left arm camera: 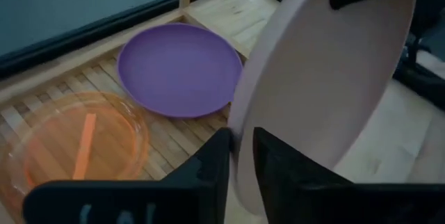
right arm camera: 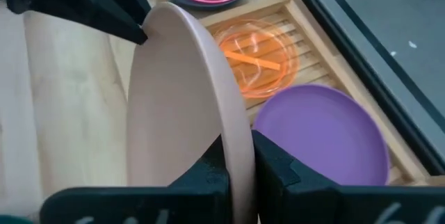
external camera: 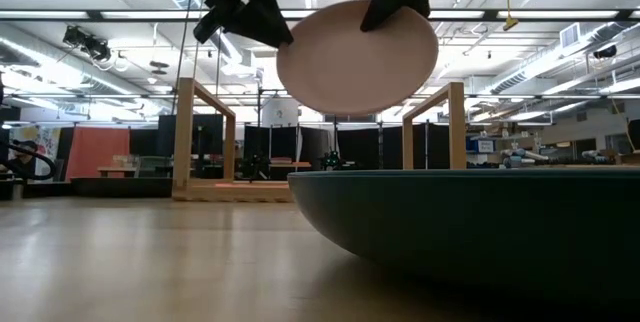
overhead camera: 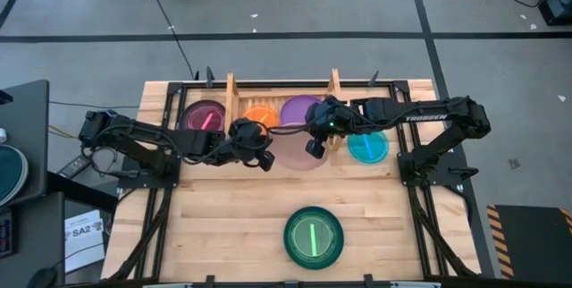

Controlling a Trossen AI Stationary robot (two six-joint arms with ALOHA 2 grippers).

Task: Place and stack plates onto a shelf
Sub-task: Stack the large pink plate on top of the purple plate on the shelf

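A pink plate (external camera: 357,57) hangs in the air between both grippers, in front of the wooden shelf (overhead camera: 336,82). My left gripper (overhead camera: 256,152) is shut on its left rim, my right gripper (overhead camera: 315,141) on its right rim. On the shelf's slats the purple plate (overhead camera: 302,109) and the smaller orange plate (overhead camera: 261,116) lie flat, side by side. The maroon plate (overhead camera: 204,115) rests on the table left of the shelf, and the cyan plate (overhead camera: 367,147) to its right. The dark green plate (overhead camera: 314,236) sits near the table's near edge. My left gripper pinches the pink plate's left rim (left arm camera: 238,149) between its two fingers (left arm camera: 217,156), slanting down from the table's left. The plate is lifted clear and tilted. My right gripper pinches the opposite rim (right arm camera: 240,156) between its fingers (right arm camera: 274,165), reaching in from the table's right, with the plate clear of the table.
The shelf's two upright side boards (external camera: 185,137) (external camera: 455,127) stand at either end of the slats. The green plate (external camera: 470,232) fills the foreground of the low view. Bare tabletop lies between the green plate and the shelf.
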